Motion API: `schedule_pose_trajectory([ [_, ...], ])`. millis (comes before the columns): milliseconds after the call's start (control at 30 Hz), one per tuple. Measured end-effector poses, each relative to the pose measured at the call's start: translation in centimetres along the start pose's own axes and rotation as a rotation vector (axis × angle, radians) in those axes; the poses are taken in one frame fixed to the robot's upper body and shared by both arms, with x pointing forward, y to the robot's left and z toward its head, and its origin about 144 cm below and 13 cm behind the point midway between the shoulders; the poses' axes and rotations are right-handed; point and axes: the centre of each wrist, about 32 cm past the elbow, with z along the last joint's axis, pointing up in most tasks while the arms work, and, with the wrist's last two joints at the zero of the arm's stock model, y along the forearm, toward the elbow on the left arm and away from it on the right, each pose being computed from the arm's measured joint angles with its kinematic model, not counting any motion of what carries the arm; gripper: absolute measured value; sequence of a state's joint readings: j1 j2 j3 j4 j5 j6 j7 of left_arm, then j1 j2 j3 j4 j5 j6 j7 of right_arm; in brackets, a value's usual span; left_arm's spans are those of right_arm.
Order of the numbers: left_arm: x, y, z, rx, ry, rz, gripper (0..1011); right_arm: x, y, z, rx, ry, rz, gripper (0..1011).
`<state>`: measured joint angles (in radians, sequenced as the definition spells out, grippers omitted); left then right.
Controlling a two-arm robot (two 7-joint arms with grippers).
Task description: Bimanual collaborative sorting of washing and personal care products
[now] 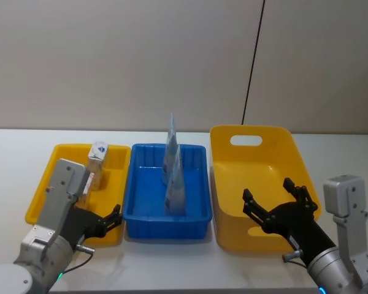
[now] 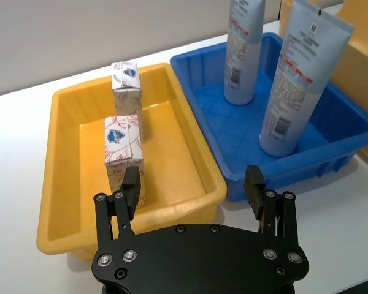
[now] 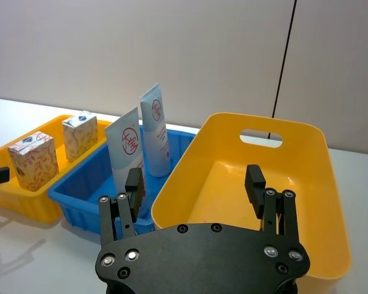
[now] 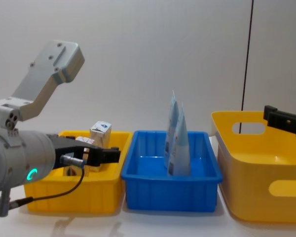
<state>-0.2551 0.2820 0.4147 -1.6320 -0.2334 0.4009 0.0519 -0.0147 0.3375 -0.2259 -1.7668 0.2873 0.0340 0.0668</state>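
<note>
Two pale blue squeeze tubes stand cap-down in the blue tray (image 1: pixel 196 211), one (image 1: pixel 176 187) nearer me and one (image 1: pixel 170 147) behind it. In the low yellow tray (image 1: pixel 44 193) stand two cartons. The nearer carton (image 2: pixel 124 147) is white with a red pattern, and the farther carton (image 2: pixel 126 82) is the same. My left gripper (image 2: pixel 193 187) hovers open at that tray's near right corner, holding nothing. Over the near rim of the big yellow bin (image 1: pixel 276 153), my right gripper (image 3: pixel 194 184) also stands open with nothing in it.
The three containers sit side by side on a white table (image 1: pixel 172 263): low yellow tray at left, blue tray in the middle, tall handled yellow bin (image 3: pixel 306 184) at right. A grey wall with a thin black cable (image 1: pixel 253 67) lies behind.
</note>
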Motion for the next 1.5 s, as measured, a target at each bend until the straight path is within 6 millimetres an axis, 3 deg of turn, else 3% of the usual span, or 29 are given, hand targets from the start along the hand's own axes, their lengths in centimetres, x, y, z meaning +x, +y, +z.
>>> schedule_pose_trajectory([
  [1500, 4.6, -4.5, -1.7, 0.071, 0.007, 0.041, 1001, 0.0, 0.0, 0.0, 0.0, 0.0, 0.0, 1000],
])
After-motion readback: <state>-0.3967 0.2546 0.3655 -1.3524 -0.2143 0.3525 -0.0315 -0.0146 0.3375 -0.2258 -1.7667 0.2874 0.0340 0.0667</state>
